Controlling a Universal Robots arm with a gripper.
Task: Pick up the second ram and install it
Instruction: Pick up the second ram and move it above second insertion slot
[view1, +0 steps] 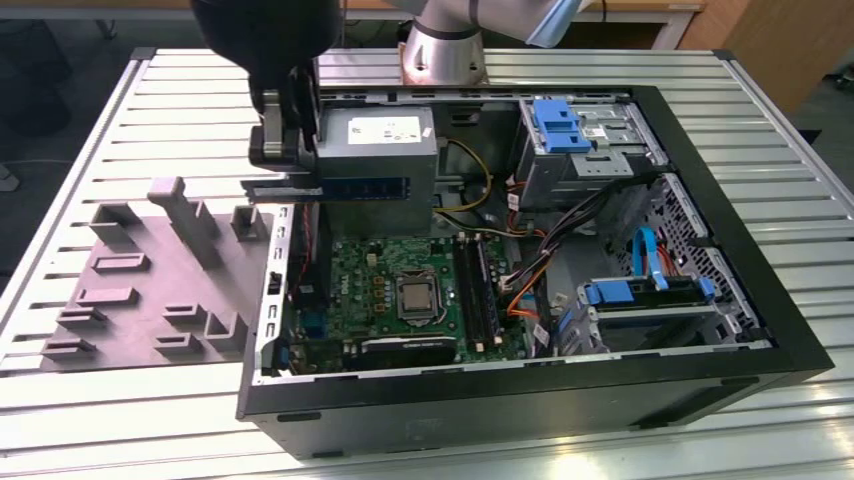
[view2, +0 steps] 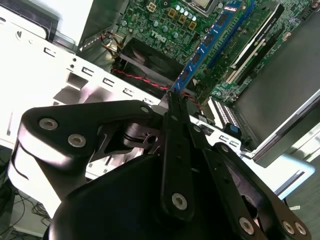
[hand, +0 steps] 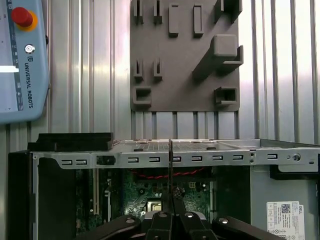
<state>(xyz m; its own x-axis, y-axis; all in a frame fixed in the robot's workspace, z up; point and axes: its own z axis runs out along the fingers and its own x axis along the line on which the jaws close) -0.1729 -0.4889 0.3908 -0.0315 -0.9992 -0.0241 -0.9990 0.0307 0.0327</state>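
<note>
You have the black two-finger gripper (view1: 302, 186) clamped on the second ram (view1: 363, 188), a long thin blue-and-black strip with a row of small black blocks along its side. In the second wrist view the fingers (view2: 176, 150) press flat against the middle part of the strip (view2: 205, 47), and one end juts out free beyond them. In the first wrist view you see the strip edge-on as a thin dark line (hand: 170, 165) rising from the fingertips (hand: 170, 196).

In the exterior view the strip lies level in the air. It sits over the side of the open black computer case (view1: 534, 405) at the exterior view's left, just in front of the grey box-shaped power supply (view1: 350, 160). It is above the green motherboard (view1: 360, 270) and well apart from the long black slots (view1: 474, 290).

The power supply carries a white label (view1: 379, 130) with lines of print and a square code (hand: 286, 209). The pale blue teach pendant (hand: 20, 65) has a red round button (hand: 22, 16) and lettering running up its face. White lettering also marks the board (view2: 159, 34). The grey fixture plate (view1: 147, 290) with uprights rests on the ribbed metal table (view1: 801, 250) beside the case.
</note>
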